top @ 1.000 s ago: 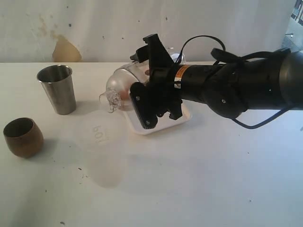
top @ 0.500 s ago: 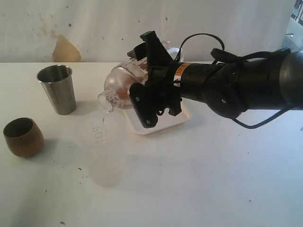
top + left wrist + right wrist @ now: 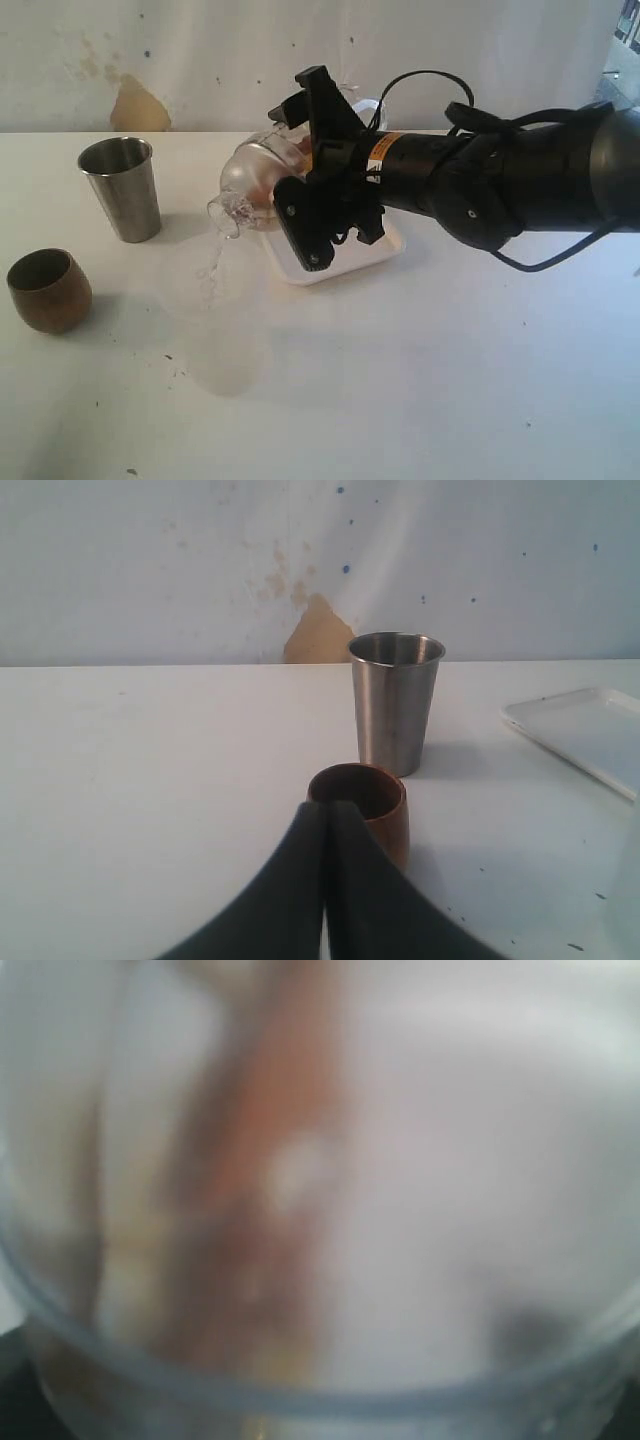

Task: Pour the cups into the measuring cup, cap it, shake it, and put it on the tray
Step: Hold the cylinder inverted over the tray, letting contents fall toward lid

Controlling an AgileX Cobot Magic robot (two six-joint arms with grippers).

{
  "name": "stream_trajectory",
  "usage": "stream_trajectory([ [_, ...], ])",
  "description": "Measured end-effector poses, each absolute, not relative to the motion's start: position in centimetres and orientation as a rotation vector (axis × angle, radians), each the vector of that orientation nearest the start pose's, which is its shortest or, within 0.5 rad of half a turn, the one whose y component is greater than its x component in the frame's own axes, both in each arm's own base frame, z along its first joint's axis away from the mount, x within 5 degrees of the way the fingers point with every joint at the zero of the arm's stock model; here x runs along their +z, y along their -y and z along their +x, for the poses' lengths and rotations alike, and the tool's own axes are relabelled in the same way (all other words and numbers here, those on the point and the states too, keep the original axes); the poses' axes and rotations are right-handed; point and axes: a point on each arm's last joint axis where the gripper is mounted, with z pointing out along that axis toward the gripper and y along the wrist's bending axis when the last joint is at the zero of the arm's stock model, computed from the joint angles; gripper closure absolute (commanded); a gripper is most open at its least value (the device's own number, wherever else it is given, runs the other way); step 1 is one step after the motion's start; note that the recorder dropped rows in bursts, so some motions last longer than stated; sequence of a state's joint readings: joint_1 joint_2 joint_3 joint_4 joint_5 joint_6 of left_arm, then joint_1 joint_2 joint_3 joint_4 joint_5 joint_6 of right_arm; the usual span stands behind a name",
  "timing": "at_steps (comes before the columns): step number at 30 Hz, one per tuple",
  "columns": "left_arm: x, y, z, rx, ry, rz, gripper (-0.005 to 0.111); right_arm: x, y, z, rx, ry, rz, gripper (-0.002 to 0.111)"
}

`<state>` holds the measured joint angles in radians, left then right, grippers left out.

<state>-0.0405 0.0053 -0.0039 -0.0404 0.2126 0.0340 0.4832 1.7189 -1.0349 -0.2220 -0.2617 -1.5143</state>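
My right gripper point(image 3: 297, 172) is shut on a clear cup, pouring into the clear measuring cup point(image 3: 252, 183). It holds the cup tilted on its side above the left edge of the white tray point(image 3: 388, 250). The see-through measuring cup stands below it, toward the front. In the right wrist view blurred clear plastic point(image 3: 420, 1160) with an orange-brown smear fills the frame. The steel tumbler point(image 3: 121, 188) point(image 3: 396, 700) stands upright at the left. The brown wooden cup point(image 3: 48, 290) point(image 3: 380, 802) sits nearer the front. My left gripper point(image 3: 328, 810) is shut and empty, just short of the wooden cup.
The right arm's bulky black body point(image 3: 500, 185) and its cable reach in from the right, above the tray. A wall with a brown stain point(image 3: 138, 105) closes the back of the white table point(image 3: 420, 380). Small dark specks dot the tabletop.
My right gripper and the clear cup have shifted slightly up and left. The printed mark seen below the cup has smeared away. The steel and wooden cups and the left gripper stay put.
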Motion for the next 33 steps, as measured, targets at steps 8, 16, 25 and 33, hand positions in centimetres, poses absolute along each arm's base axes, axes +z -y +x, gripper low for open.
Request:
stream_trajectory([
  [8,19.5,0.3,5.6,-0.042,-1.697,0.036,0.107,24.2,-19.0,35.1,-0.778,-0.852,-1.789,0.108],
  [16,19.5,0.3,5.6,-0.042,-1.697,0.036,0.107,24.1,-19.1,35.2,-0.836,-0.776,-1.838,0.108],
  [25,19.5,0.3,5.6,-0.042,-1.697,0.036,0.107,24.2,-19.1,35.2,-0.863,-0.739,-1.856,0.108],
  [33,19.5,0.3,5.6,-0.042,-1.697,0.036,0.107,24.2,-19.1,35.2,-0.894,-0.696,-1.876,0.108],
])
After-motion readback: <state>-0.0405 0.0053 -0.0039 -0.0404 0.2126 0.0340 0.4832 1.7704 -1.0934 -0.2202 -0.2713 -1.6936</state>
